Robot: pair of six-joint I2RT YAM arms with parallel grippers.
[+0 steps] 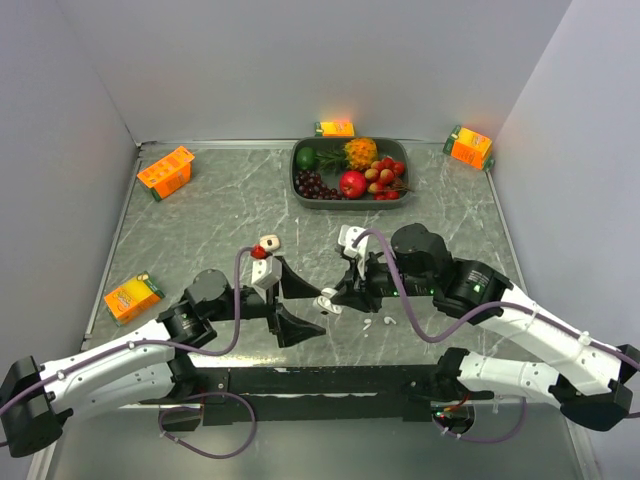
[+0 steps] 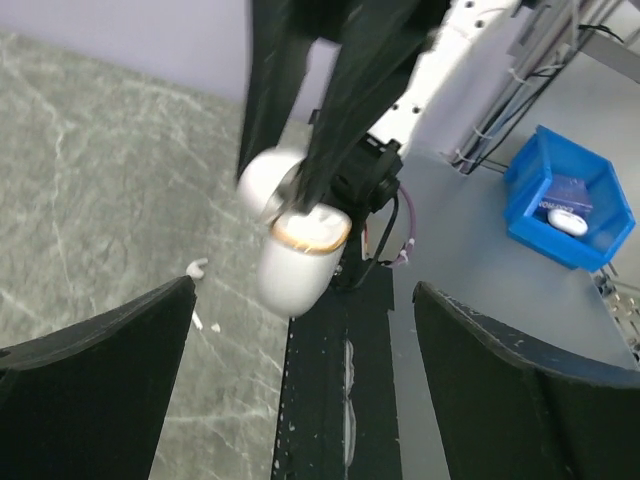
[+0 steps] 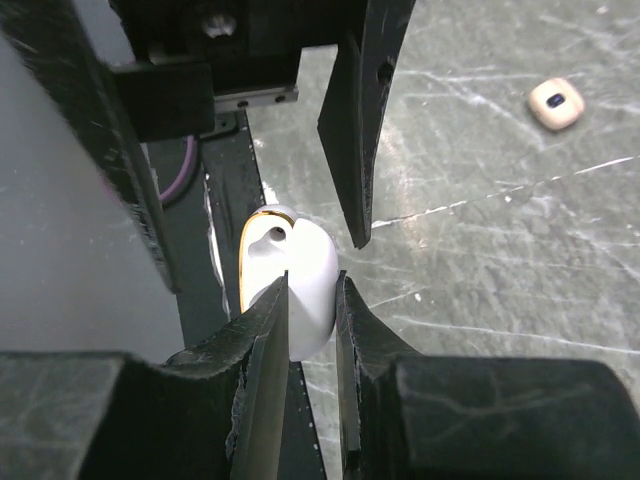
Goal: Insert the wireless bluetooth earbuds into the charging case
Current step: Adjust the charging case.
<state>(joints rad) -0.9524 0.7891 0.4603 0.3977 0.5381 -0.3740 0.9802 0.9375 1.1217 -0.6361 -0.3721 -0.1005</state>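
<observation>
Surface (image 1: 200, 220), grey marbled: both arms are gathered at its near middle. The left pincer (image 1: 318, 314), spread wide and carrying nothing, is pointed at the right pincer (image 3: 312, 300). The right pincer's jaws are drawn narrow on the lid of the charging case (image 3: 300, 265), which is held up with its lid swung back and one socket seen unfilled. The wireless bluetooth earbuds (image 1: 368, 324), left loose on the surface near the right pincer, are judged liable to be flicked away if nipped off-centre by such broad fingers, and the glossy case to be twisted in its slim grip if a bud is pressed in askew.
</observation>
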